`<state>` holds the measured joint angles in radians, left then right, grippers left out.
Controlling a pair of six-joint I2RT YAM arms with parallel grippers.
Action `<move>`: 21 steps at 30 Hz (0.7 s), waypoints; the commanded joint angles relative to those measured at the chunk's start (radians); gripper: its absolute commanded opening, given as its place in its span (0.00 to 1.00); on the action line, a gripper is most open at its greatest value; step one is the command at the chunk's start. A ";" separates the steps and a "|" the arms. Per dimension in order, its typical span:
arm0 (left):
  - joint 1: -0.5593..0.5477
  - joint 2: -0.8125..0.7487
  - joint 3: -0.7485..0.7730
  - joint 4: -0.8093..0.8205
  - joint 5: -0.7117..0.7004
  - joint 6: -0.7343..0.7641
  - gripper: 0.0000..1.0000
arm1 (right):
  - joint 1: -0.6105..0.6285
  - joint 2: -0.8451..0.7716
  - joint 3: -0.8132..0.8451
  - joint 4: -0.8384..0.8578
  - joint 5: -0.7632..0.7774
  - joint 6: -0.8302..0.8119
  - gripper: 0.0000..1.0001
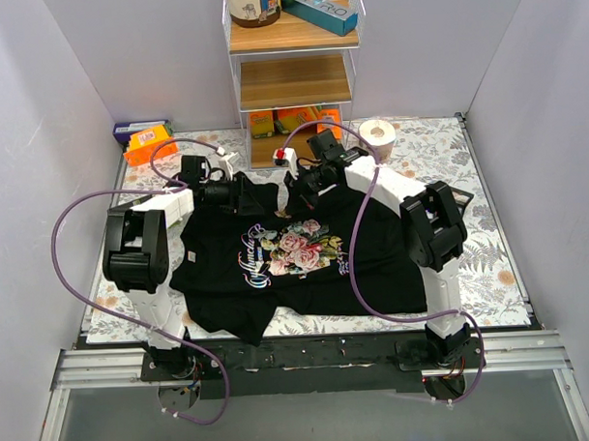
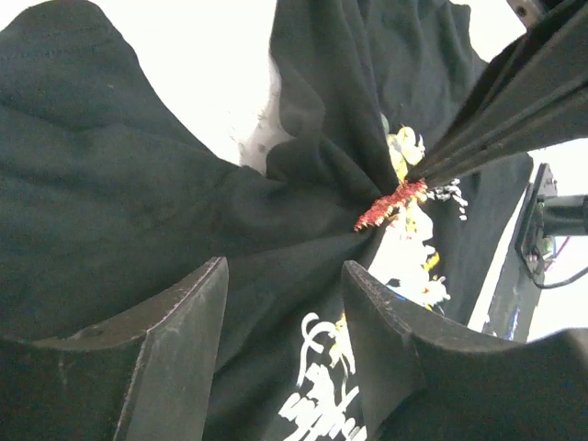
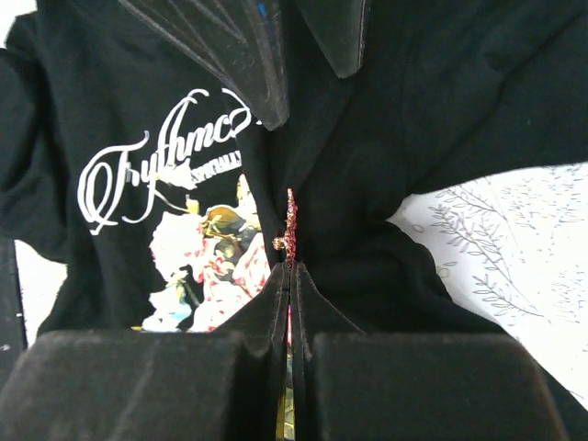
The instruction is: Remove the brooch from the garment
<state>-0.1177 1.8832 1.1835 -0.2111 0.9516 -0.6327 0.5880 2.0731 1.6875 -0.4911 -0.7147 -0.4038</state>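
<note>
"Where is the brooch (image 3: 290, 220)?"

"On the garment (image 1: 214, 281) near the far sleeve's armpit, towards the middle of the bench's far edge. It is a thin red strip, and its long axis runs in line with my right claw (image 3: 290, 268). That claw's fingers are pressed together on the strip's near end."

"And your other claw?"

"My left claw (image 2: 285, 266) faces it from the left-edge side, fingers half open, gripping nothing. The cloth rises in a fold just past its tips. The right is nearer, so I judge the pull should go straight back along the pin while the left steadies the cloth."
</note>
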 commanded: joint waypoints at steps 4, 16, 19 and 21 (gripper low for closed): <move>-0.069 -0.124 0.170 -0.226 -0.010 0.187 0.52 | -0.050 -0.041 -0.020 0.066 -0.202 0.163 0.01; -0.096 -0.194 0.027 -0.057 0.049 0.185 0.51 | -0.066 0.021 0.024 -0.012 -0.365 0.063 0.01; -0.096 -0.199 0.038 -0.065 0.067 0.195 0.51 | -0.066 0.012 0.000 -0.012 -0.380 0.053 0.01; -0.099 -0.194 0.033 -0.080 0.076 0.223 0.51 | -0.066 0.018 -0.005 -0.012 -0.381 0.051 0.01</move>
<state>-0.2073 1.7557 1.2125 -0.3073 0.9886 -0.4679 0.5243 2.0876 1.6733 -0.4839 -1.0222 -0.3294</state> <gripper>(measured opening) 0.513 0.023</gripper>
